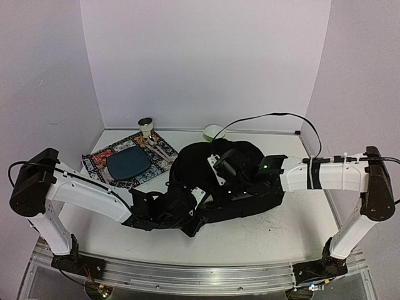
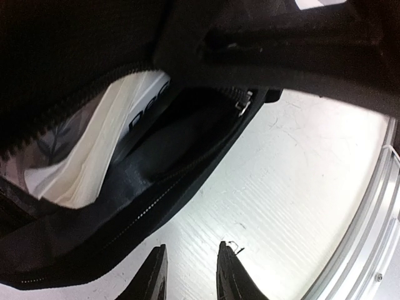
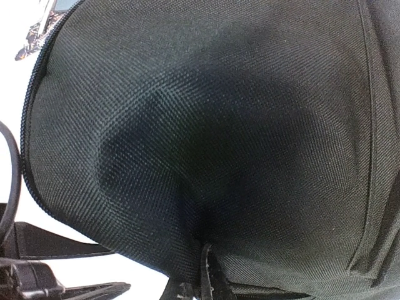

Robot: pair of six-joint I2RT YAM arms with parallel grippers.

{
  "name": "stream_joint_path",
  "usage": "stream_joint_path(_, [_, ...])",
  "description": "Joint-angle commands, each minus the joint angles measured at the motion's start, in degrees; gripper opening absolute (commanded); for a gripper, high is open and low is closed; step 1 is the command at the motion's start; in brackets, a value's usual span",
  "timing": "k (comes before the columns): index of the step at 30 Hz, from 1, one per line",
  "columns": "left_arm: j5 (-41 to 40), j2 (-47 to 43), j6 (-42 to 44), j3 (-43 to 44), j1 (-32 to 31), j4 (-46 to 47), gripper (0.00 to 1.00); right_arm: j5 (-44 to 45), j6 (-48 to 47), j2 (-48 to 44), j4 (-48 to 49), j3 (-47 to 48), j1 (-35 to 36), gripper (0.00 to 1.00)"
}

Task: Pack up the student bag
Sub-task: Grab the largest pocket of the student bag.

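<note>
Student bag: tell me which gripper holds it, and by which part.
The right gripper pinches a fold of outer fabric on the student bag. The left gripper holds nothing; its jaws stand apart.

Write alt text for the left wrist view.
The bag lies unzipped, its open mouth showing a white item with dark lettering inside. The left gripper, jaws apart and empty, hangs over the white table just outside the opening; a metal rail runs along the right edge.
</note>
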Motion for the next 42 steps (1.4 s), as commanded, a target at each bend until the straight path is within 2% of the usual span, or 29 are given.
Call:
stream_joint_path(1, [-0.63,-4.65,2.74,0.52,0.06,5.24,0.3,-0.57,0.73,-1.21,2.04,0.56,-0.24,0.05])
stream_joint_path(7, [-1.27,-9.07,5.63,-1.36,0.31,7.63,0.34,-1.28,1.08,-1.63,2.99,-0.69,-0.51,0.05])
stream_joint_path(15, [4.91,-7.76,10.45,-1.95,2.77,9.91,0.38,-4.2,2.01,-2.4,5.0,-2.52,-1.22,0.05])
stream_joint_path(21, [10.35,-8.04,13.78,-3.65,7.52,11.09,0.41,-7.97,4.79,-4.89,9.75,-6.3,-3.12,0.06])
stream_joint_path(26, [12.04,-7.34,18.67,-3.55,7.97,11.26,0.44,-12.54,7.66,-7.5,15.29,-11.15,-5.15,0.05])
stream_joint_path(31, [15.26,-5.62,21.19,-2.74,7.97,11.64,0.42,-15.15,8.65,-7.85,18.09,-12.6,-5.57,0.05])
stream_joint_path(36, [14.75,-5.08,25.64,-3.07,7.94,13.7,0.36,-16.19,8.96,-7.95,19.56,-12.92,-5.54,0.05])
stream_joint_path(42, [15.18,-4.39,30.92,-2.69,7.9,14.97,0.35,-16.33,10.0,-9.83,21.09,-14.56,-5.87,0.04])
